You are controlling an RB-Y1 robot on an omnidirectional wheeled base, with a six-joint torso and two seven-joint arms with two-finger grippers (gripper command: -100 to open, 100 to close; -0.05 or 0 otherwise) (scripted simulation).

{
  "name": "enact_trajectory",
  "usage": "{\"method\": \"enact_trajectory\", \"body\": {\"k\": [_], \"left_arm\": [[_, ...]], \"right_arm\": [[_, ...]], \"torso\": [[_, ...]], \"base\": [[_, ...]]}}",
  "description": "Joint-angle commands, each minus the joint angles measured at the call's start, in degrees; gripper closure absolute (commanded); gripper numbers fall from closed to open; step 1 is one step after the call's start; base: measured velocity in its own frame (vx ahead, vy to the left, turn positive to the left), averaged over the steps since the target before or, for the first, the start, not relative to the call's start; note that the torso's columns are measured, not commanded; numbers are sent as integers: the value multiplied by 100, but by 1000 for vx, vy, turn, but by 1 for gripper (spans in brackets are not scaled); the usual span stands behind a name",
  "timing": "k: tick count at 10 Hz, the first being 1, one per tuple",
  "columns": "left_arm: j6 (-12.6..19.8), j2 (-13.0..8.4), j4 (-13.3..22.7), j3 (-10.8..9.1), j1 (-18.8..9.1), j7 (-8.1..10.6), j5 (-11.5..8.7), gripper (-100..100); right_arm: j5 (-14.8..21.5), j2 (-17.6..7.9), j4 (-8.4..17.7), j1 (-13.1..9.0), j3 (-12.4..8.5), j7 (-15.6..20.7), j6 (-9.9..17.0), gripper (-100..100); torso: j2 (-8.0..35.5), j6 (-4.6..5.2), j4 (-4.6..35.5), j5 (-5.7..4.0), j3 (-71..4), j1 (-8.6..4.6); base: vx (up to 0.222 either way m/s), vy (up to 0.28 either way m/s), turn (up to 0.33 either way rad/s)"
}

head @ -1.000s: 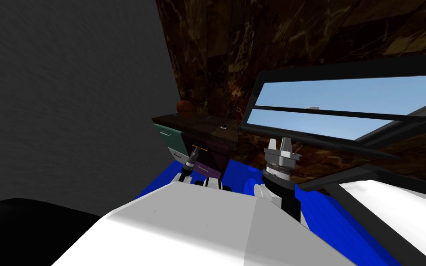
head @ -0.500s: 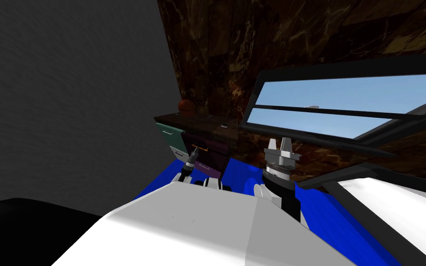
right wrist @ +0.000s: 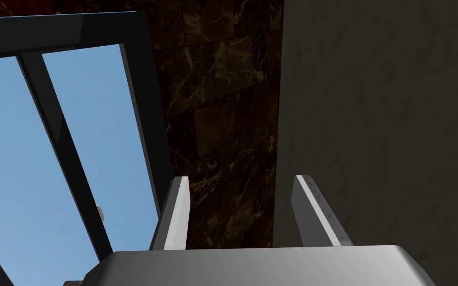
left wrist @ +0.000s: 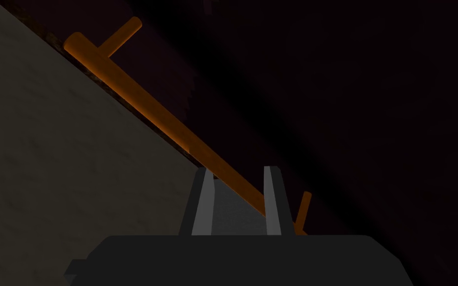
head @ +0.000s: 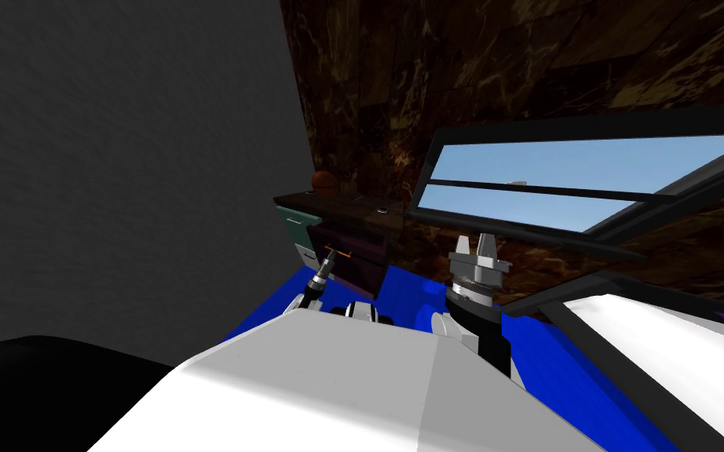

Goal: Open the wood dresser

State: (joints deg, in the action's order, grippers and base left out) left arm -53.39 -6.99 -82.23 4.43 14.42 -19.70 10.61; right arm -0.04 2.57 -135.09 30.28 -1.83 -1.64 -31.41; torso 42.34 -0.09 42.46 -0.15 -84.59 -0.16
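The dresser [head: 352, 235] stands in the room's corner, with a dark top, dark purple fronts and a teal drawer front at its left end. A thin orange bar handle [head: 340, 253] crosses one purple front. My left gripper [head: 330, 256] reaches up to it. In the left wrist view the handle [left wrist: 143, 107] runs slantwise across a very dark front and passes between the narrowly set fingers [left wrist: 203, 198] of my left gripper [left wrist: 238, 171], which is not shut on it. My right gripper [head: 479, 242] is raised beside the window, and its fingers [right wrist: 177, 208] stand wide apart.
A brown ball [head: 324, 180] and a small flat object [head: 382, 209] lie on the dresser top. A grey wall [head: 117, 173] rises at the left and a dark marbled wall [head: 470, 71] behind. A black-framed window [head: 557, 180] and a white slab [head: 667, 345] are at the right, above a blue floor [head: 415, 294].
My head view has turned, so the dresser and corner sit a little further right. The left gripper stays at the orange handle, now slightly higher. A lower purple front has left view.
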Motion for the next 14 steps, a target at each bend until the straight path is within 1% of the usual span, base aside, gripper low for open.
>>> {"method": "enact_trajectory", "body": {"k": [1,6,7,8,12,14], "left_arm": [[-125,-306,-56,39,35,42,-256,100],[-289,-880,-170,135,153,139,-716,100],[-219,-799,-117,141,176,125,-647,100],[24,-895,-251,85,94,227,-693,-100],[482,-1060,-536,-23,-103,419,-759,-100],[711,-1142,-678,-77,-202,514,-792,-100]], "right_arm": [[0,0,0,0,0,0,0,0],[0,0,0,0,0,0,0,0],[0,0,0,0,0,0,0,0],[0,-1,0,0,-1,0,0,0],[0,0,0,0,0,0,0,0],[0,-1,0,1,0,0,0,0]], "torso": [[7,7,0,3,6,3],[30,5,15,-4,18,-1],[37,8,23,-10,20,-8],[21,17,13,-5,13,-11],[-10,10,-18,15,-1,18],[9,3,8,0,6,13]], "base": [[-73,-45,35],[-71,-38,45],[-34,-12,26],[-33,-7,8],[-56,-25,2],[-43,-25,2]]}}
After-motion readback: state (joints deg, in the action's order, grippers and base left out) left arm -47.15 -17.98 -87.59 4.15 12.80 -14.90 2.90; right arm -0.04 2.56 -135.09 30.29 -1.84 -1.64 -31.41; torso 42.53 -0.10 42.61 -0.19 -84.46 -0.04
